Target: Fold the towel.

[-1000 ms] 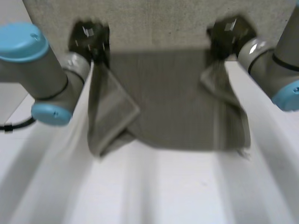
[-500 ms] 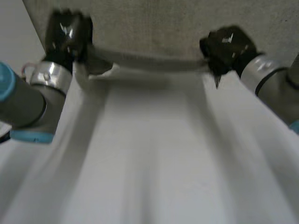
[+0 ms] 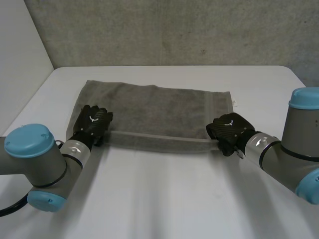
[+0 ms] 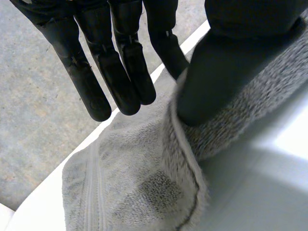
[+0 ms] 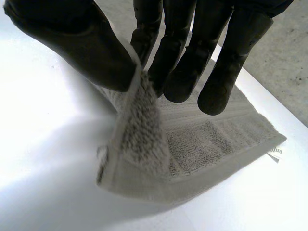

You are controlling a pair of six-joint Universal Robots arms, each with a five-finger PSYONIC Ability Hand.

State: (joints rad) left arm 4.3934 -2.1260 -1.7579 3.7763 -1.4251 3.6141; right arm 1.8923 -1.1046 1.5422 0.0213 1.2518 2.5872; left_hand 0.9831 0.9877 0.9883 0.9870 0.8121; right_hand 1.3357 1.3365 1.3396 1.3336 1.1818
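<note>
Towel: one; left robot hand, right robot hand each pinching it.

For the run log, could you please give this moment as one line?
towel spread on table | left hand at near-left corner | right hand pinches near-right corner

So the towel lies on the table, spread left to right across the middle and toward the far side, with the wall behind the table's far edge. The left hand is at its near left corner, the right hand at its near right corner, the towel's near edge running between them.
</note>
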